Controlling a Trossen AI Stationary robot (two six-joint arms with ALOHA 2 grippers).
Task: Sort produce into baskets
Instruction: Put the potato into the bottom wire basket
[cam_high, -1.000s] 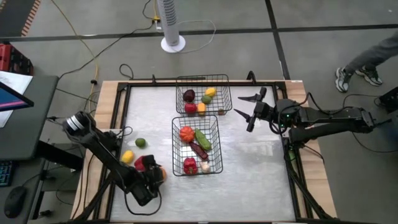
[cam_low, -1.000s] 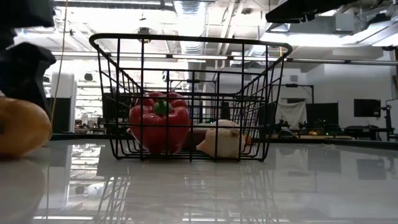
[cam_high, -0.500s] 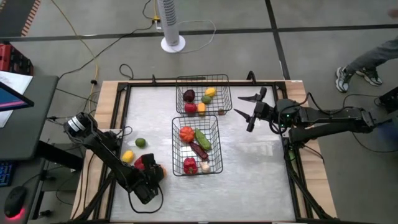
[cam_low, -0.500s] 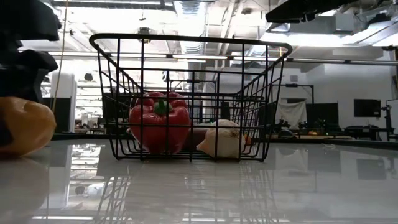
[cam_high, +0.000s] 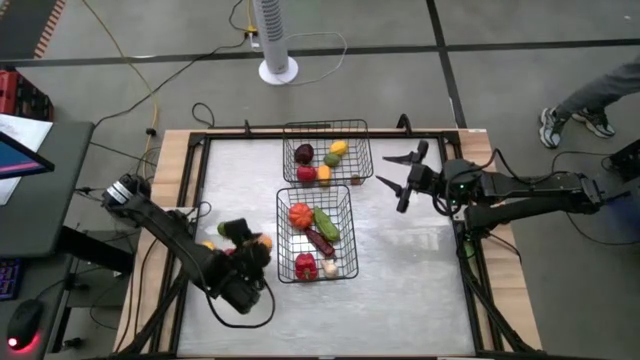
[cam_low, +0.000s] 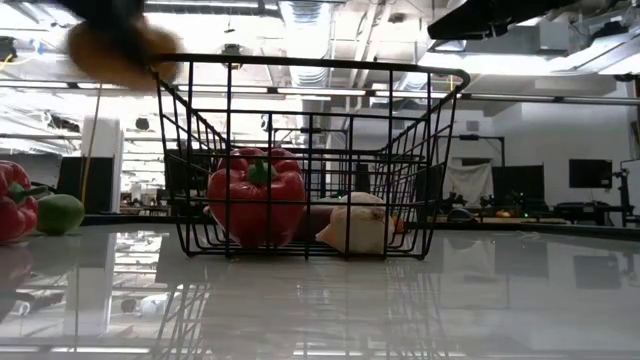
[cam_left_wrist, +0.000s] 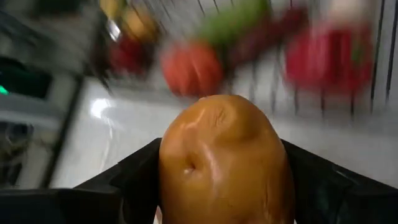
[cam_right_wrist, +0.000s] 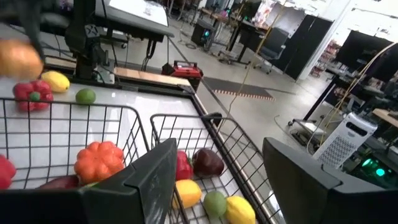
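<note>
My left gripper (cam_high: 256, 250) is shut on a yellow-brown potato-like piece (cam_left_wrist: 224, 162), just left of the near wire basket (cam_high: 345, 190). In the low view the piece (cam_low: 120, 45) is lifted to about the level of the basket's rim. A red pepper (cam_right_wrist: 31, 93), a lemon (cam_right_wrist: 56, 81) and a lime (cam_right_wrist: 86, 96) lie on the table at the left. The near basket holds an orange piece (cam_high: 300, 214), a green one, a maroon one, a red pepper (cam_low: 256, 200) and a garlic (cam_low: 355, 225). The far basket (cam_high: 365, 150) holds several pieces. My right gripper (cam_high: 383, 170) is open and empty, right of the baskets. My left gripper pinches the potato-like piece by its two opposite sides (cam_left_wrist: 171, 180) between its two fingers (cam_left_wrist: 134, 183). The piece fills the gap between them. It is lifted clear of the table, beside the near basket's left wall.
A black frame (cam_high: 200, 140) runs round the table top. A white fan stand (cam_high: 277, 70) and cables lie on the floor beyond the far edge. A person's shoes (cam_high: 570, 122) show at the far right. Bare table lies near and right of the near basket.
My left gripper has risen from the table's near left with the potato-like piece and gone toward the near basket. The piece has gone from table level to about the basket's rim. The red pepper and lime now show uncovered on the table.
</note>
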